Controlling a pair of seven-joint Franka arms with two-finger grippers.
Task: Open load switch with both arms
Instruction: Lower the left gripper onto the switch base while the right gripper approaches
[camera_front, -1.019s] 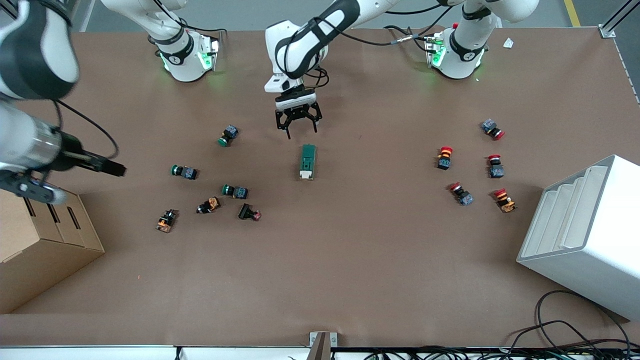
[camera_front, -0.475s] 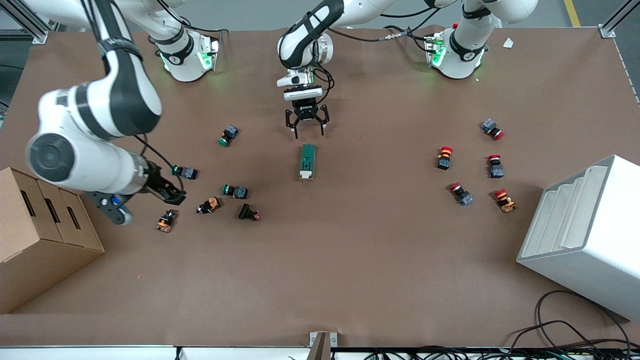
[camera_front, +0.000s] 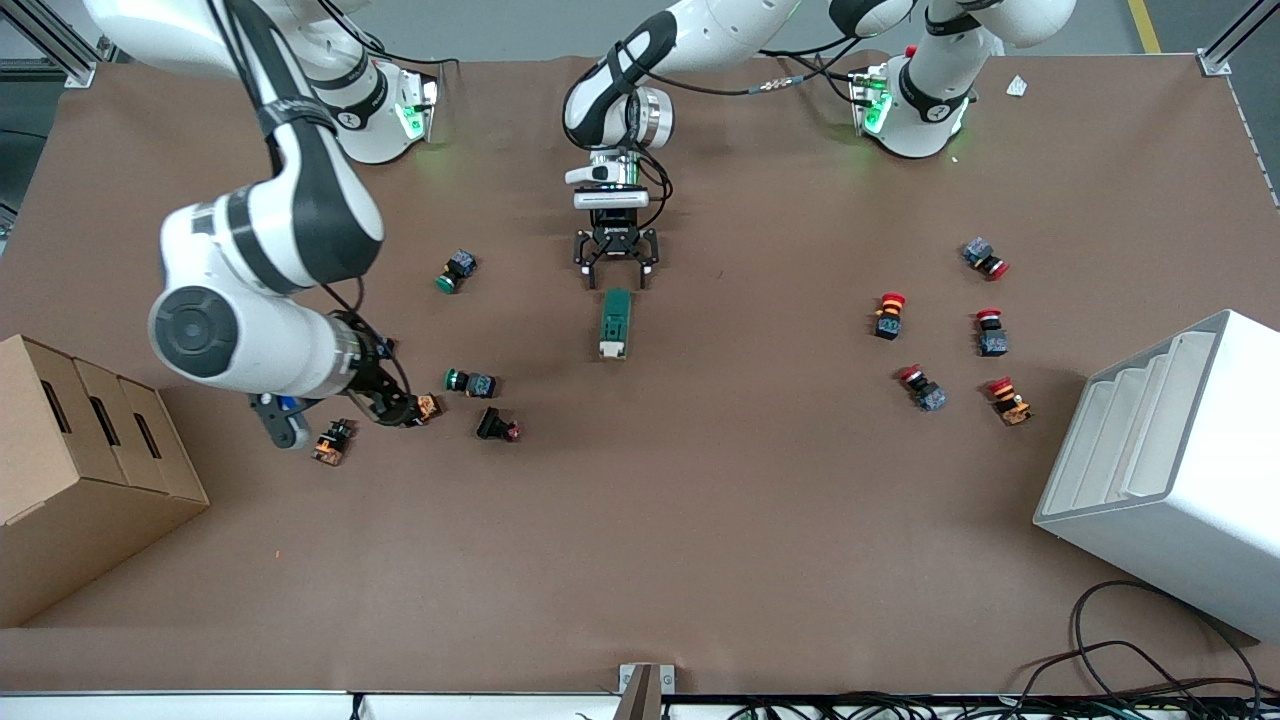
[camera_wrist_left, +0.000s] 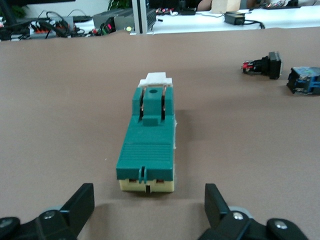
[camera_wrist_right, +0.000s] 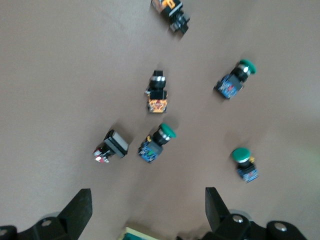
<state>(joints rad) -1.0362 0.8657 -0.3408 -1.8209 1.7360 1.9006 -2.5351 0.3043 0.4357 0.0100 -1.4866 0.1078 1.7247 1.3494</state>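
Lying flat on table (camera_front: 700, 520): load switch (camera_front: 615, 323); cardboard box (camera_front: 70, 470) contents unseen.

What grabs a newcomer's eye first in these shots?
The green load switch lying mid-table, with the left gripper open just above its end farthest from the front camera. Next, the bulky right arm reaching over the green push buttons toward its own end of the table, right gripper open. Red push buttons cluster toward the left arm's end.

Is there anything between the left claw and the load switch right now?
Nothing visible. The open left claw hangs just over bare table at the load switch's green end, with no button between them.
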